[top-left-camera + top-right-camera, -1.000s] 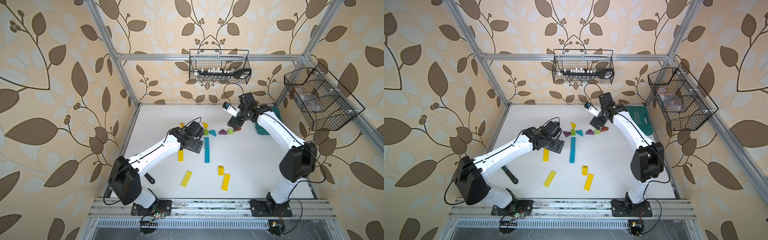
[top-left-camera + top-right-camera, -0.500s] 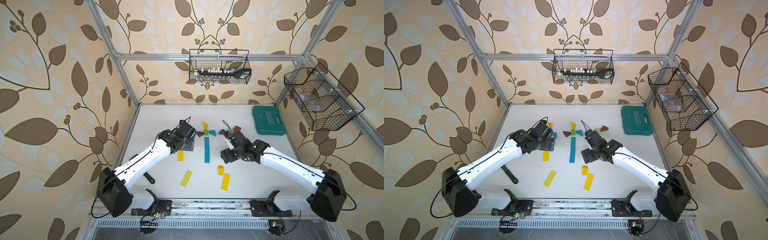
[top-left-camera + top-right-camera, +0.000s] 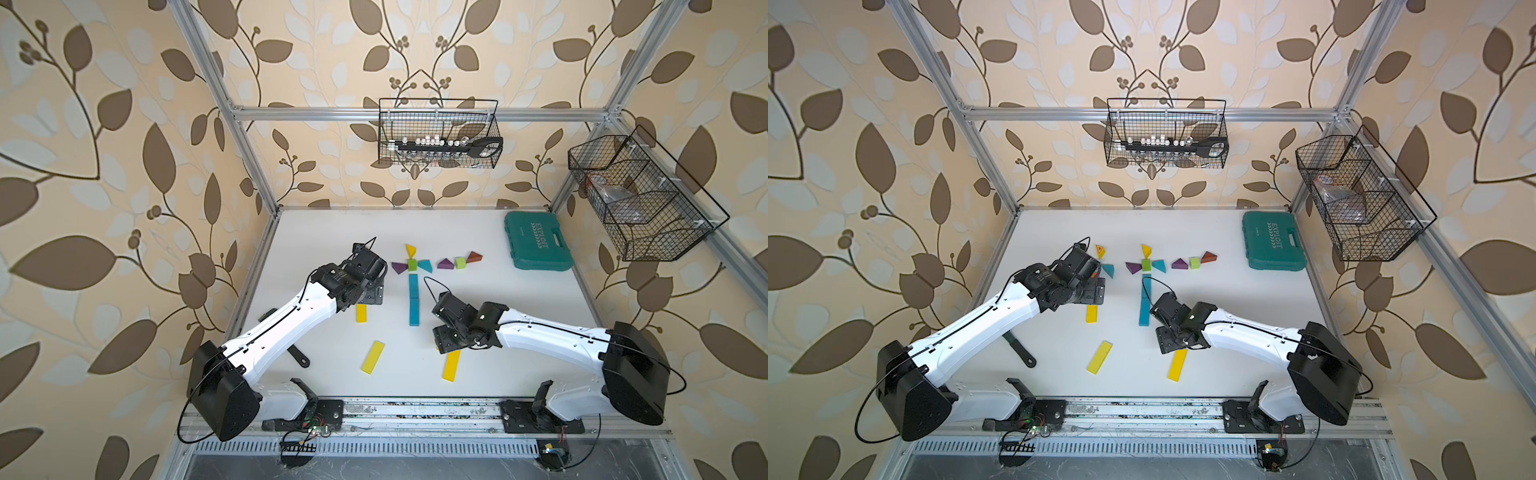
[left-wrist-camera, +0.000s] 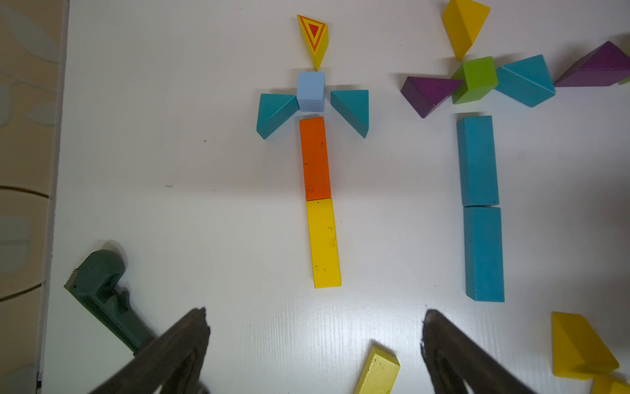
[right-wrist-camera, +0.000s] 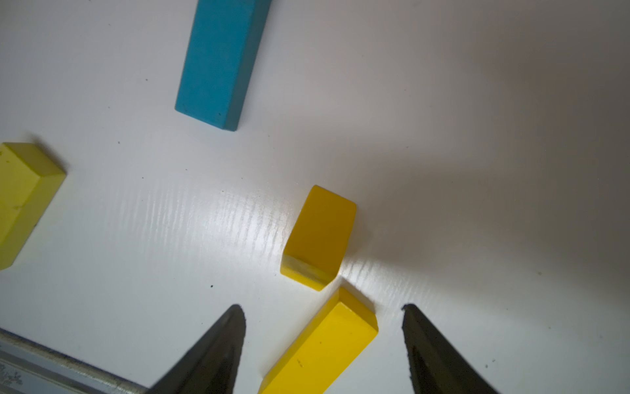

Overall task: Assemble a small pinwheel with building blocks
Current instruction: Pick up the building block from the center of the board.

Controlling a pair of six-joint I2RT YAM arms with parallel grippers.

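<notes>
In the left wrist view, one pinwheel of building blocks lies flat: light-blue cube [image 4: 310, 91], yellow wedge [image 4: 315, 39], two teal wedges, orange bar [image 4: 315, 158], yellow bar [image 4: 324, 244]. Beside it lies another with a green cube [image 3: 412, 264] and blue bars [image 3: 414, 299]. My left gripper [image 4: 316, 311] hangs open over bare table, holding nothing. My right gripper [image 5: 322, 307] is open astride the end of a yellow bar [image 5: 324, 344], with gaps on both sides. A small yellow block [image 5: 318, 238] lies just beyond that bar.
A purple wedge [image 3: 445, 263], green cube [image 3: 460, 262] and brown wedge [image 3: 474, 257] lie loose at the back. A lime-yellow bar [image 3: 372, 356] lies near the front. A dark wrench [image 3: 297, 355] lies under the left arm. A teal tool case [image 3: 536, 245] sits back right.
My right arm has swung from the back by the tool case to the front, over the yellow bar, and its jaws have narrowed. My left arm has drawn back toward the left.
</notes>
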